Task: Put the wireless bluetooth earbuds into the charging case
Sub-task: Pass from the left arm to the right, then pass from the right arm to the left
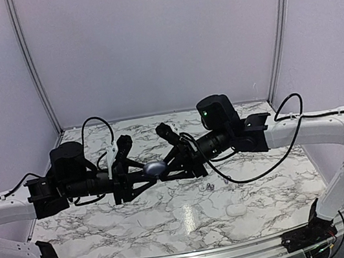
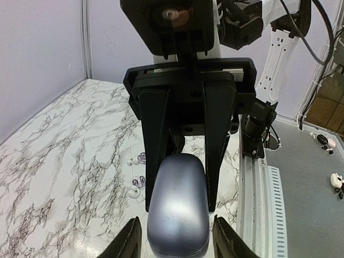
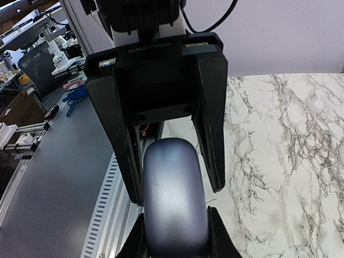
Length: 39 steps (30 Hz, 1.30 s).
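A grey pebble-shaped charging case (image 1: 154, 168), closed, hangs above the table's middle between both grippers. My right gripper (image 1: 168, 166) comes from the right and is shut on it; in the right wrist view (image 3: 174, 236) its fingertips press both sides of the case (image 3: 173, 193). My left gripper (image 1: 141, 172) comes from the left; in the left wrist view (image 2: 177, 239) its fingers flank the case (image 2: 178, 207) with small gaps, open. Two tiny shiny dark earbuds (image 1: 209, 187) lie on the marble to the right, below the case. They also show in the left wrist view (image 2: 138, 181).
A white pebble-shaped case (image 1: 236, 210) lies on the marble table (image 1: 140, 219) near the front, right of centre. Small white ear tips (image 2: 134, 192) lie beside the earbuds. Cables loop from both arms over the table. A metal rail (image 1: 192, 256) runs along the near edge.
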Each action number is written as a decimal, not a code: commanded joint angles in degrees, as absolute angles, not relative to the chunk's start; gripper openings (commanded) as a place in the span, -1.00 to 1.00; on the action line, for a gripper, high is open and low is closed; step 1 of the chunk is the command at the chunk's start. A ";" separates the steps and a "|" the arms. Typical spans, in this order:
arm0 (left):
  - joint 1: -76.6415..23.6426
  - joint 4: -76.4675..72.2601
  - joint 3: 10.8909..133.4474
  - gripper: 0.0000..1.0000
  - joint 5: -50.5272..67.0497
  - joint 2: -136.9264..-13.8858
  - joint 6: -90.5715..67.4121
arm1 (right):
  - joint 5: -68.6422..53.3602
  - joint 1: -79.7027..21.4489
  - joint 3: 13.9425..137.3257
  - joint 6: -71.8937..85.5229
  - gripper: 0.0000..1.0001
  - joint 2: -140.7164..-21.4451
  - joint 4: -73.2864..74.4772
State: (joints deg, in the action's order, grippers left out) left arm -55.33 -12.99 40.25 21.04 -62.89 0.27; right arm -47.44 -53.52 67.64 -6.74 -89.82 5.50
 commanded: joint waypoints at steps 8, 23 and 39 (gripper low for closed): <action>-54.93 -25.33 35.91 -0.19 19.59 -58.87 -3.13 | -48.23 -53.53 65.51 0.77 -0.99 -87.41 -8.57; -54.93 -32.95 34.16 -0.37 19.20 -58.96 -5.79 | -49.37 -53.68 64.34 3.68 -1.00 -87.54 -12.83; -54.93 -34.23 34.88 -0.33 18.91 -60.82 -6.34 | -49.50 -53.65 64.23 3.78 -1.00 -87.98 -12.88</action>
